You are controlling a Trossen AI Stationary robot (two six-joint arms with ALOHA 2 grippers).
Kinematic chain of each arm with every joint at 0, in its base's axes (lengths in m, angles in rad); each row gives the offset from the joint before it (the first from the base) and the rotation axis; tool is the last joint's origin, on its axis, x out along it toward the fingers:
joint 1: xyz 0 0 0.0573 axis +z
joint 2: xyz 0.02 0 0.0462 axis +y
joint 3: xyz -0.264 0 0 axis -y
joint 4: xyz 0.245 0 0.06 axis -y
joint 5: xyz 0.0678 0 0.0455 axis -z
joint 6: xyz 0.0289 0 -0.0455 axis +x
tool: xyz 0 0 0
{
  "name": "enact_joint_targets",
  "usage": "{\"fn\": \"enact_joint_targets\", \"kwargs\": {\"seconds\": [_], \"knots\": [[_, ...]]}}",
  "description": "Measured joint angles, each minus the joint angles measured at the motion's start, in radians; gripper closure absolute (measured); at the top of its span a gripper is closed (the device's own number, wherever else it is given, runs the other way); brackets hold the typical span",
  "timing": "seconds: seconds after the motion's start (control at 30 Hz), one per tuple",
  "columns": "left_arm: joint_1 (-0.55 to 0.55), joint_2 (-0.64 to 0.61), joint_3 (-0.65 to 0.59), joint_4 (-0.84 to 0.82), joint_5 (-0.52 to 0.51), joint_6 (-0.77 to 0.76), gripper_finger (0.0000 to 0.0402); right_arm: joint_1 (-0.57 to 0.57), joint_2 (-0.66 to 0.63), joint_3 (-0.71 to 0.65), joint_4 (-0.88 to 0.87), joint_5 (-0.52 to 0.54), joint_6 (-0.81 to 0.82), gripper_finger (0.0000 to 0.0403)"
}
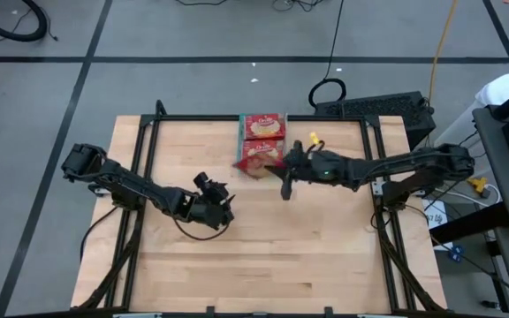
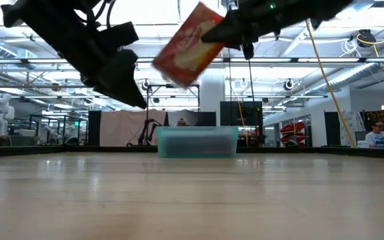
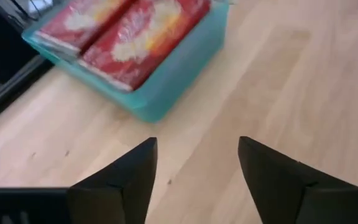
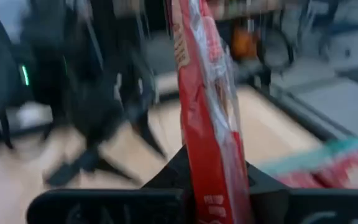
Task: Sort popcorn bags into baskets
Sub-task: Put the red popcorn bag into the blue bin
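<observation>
Counter (image 1: pixel 263 256) bare up front; left gripper (image 3: pixel 194 165) hangs mid-counter, jaws apart, holding nothing. Farther back, right gripper (image 1: pixel 278 165) has its jaws clamped on a popcorn bag (image 2: pixel 187 45), lifted just beside the teal basket (image 2: pixel 197 142), where two packets (image 3: pixel 114 28) lie.

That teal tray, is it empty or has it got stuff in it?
Not empty: the teal tray holds two red popcorn bags lying flat, side by side.
</observation>
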Motion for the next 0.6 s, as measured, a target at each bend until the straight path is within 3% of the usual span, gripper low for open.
{"fn": "enact_joint_targets", "kwargs": {"seconds": [0.2,0.37,0.5,0.6], "knots": [[-0.006,0.0,-0.092,0.308,-0.051,0.058,0.0207,-0.05,0.024,-0.213,0.554,-0.031,0.071,0.0395],[0.046,0.0,-0.193,0.673,-0.032,0.134,0.0231,-0.091,0.078,-0.247,0.716,-0.028,0.118,0.0391],[0.141,0.0,-0.247,0.923,0.133,0.153,0.0229,-0.089,0.13,-0.246,0.786,-0.035,0.104,0.0388],[0.218,0.0,-0.275,1.057,0.282,0.136,0.0196,-0.083,0.159,-0.246,0.859,-0.037,0.092,0.039]]}}
